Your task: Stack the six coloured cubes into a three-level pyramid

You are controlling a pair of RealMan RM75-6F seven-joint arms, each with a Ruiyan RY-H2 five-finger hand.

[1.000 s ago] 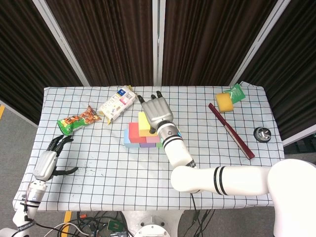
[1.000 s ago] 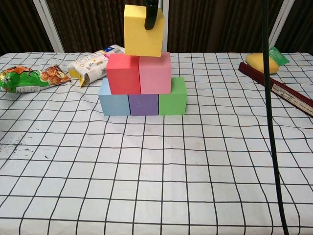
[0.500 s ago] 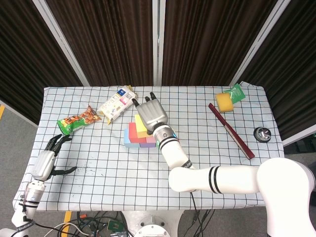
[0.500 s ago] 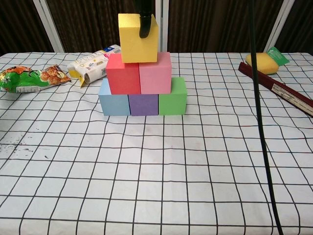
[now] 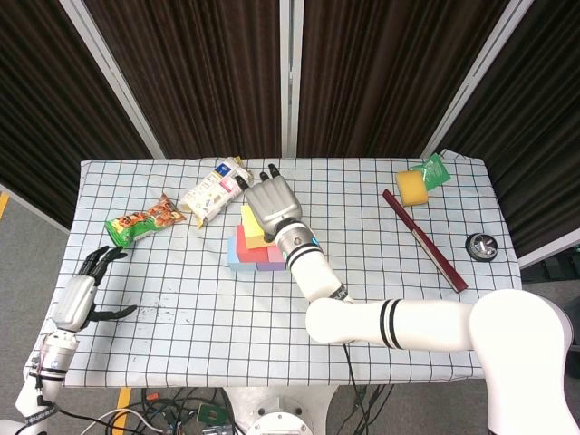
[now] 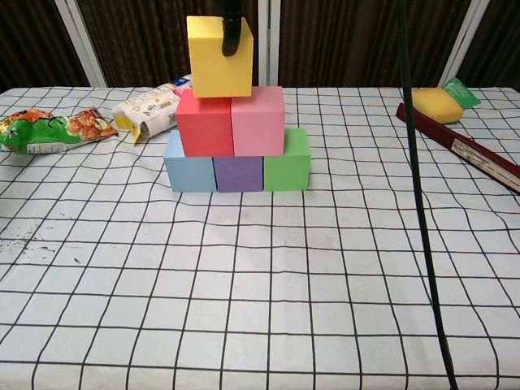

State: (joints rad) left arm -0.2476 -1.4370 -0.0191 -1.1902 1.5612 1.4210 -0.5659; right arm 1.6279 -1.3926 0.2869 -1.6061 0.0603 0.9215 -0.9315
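The right robot hand (image 5: 269, 202) grips the yellow cube (image 6: 218, 56), tilted on the red cube (image 6: 205, 123) beside the pink cube (image 6: 258, 120); below sit blue, purple and green cubes; the left robot hand (image 5: 80, 292) hangs empty, fingers apart, over the worktop (image 5: 181, 299) near its left edge

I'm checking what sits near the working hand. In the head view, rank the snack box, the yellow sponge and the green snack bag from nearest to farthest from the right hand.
From the right hand, in the head view:
1. Snack box, just to its left.
2. Green snack bag, farther left.
3. Yellow sponge, far right, near the back edge.
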